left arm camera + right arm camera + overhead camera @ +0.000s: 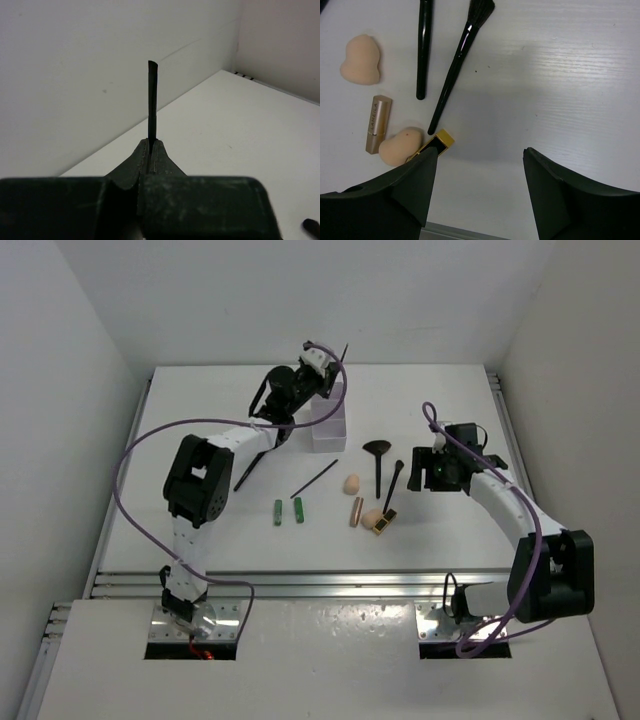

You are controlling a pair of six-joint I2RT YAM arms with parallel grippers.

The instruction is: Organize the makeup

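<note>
While your left gripper [151, 144] is pinching a thin black brush [152, 100], you're likely needing to tip it into the white box [335, 432].

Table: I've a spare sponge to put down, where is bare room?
Bare: the far right corner of the white table, beyond the right hand; also the near strip between the two small green tubes and the metal rail. Crowded: the middle, around the black brushes, peach egg-shaped sponges and gold lipstick tubes.
</note>
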